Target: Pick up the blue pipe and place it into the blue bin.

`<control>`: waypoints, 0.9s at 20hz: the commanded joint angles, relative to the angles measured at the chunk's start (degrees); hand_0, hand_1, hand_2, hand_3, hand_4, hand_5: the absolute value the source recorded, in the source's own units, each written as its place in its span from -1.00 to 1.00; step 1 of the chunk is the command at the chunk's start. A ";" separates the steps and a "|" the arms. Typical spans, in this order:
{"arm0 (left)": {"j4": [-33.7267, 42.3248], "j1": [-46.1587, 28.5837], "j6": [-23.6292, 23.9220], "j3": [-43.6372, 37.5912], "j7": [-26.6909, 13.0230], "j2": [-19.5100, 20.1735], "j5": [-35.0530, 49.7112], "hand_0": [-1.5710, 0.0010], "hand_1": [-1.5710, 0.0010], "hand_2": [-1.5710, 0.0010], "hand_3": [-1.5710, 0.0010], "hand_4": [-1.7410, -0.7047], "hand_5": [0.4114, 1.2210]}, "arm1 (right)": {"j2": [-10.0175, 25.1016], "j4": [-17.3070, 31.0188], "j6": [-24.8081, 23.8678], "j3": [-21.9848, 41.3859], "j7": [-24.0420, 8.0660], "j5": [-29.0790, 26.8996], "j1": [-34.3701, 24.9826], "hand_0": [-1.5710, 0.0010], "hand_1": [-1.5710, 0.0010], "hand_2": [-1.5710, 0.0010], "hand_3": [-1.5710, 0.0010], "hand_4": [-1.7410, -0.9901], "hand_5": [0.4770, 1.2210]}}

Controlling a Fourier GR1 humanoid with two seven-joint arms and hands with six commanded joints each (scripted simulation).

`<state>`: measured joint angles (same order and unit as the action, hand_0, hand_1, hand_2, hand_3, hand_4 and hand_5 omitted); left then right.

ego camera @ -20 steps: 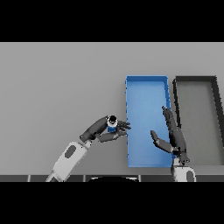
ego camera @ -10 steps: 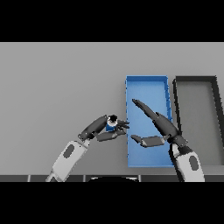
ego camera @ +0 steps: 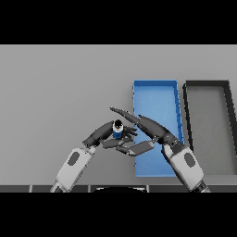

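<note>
blue pipe (ego camera: pixel 117 130): upright, gripped in left hand (ego camera: pixel 102 135); blue bin (ego camera: pixel 154 88) just right; right hand (ego camera: pixel 143 128) open, fingers not yet touching.

A single head view looks steeply down on the grey tabletop (ego camera: pixel 55 92) from the robot's side. The blue bin (ego camera: pixel 155 88) sits right of centre, a dark bin (ego camera: pixel 206 85) just beyond it toward the right edge.

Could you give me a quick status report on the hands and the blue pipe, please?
Left hand shut on blue pipe, just left of blue bin. Right hand open, fingers reaching toward the pipe. Pipe not in bin yet.
</note>
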<state>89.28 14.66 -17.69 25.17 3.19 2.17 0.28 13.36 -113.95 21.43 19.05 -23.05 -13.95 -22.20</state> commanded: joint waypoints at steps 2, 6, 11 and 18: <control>0.00 0.12 -0.40 -0.56 -0.80 -0.40 0.36 -1.00 -1.00 -1.00 -1.00 -0.48 1.00 | -0.51 1.80 0.88 0.50 -0.55 0.18 -2.30 0.99 0.97 0.91 1.00 0.42 -0.85; -0.17 -0.23 -0.13 -0.68 -0.38 -0.87 -2.15 -1.00 -1.00 -1.00 -1.00 -0.47 1.00 | -1.93 6.32 1.87 0.34 -2.47 -0.34 -7.25 0.96 0.93 0.86 0.99 0.46 -0.92; -0.34 -0.24 -1.21 -1.09 -3.66 -0.95 -3.12 -1.00 -1.00 -1.00 -1.00 -0.72 1.00 | -3.98 10.38 4.05 1.32 -0.98 0.11 -10.37 0.11 0.10 0.05 0.23 -0.11 -0.94; 0.02 -0.82 -2.41 -2.69 -2.40 -3.10 -0.85 -1.00 -1.00 -1.00 -0.90 -0.93 1.00 | -6.13 10.94 2.29 2.84 -0.27 -1.81 -9.89 -0.77 -0.77 -0.78 -0.59 -0.75 0.21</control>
<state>89.30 13.87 -20.16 22.47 0.80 -0.93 -0.59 7.23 -103.02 23.61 21.86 -23.27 -15.93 -32.13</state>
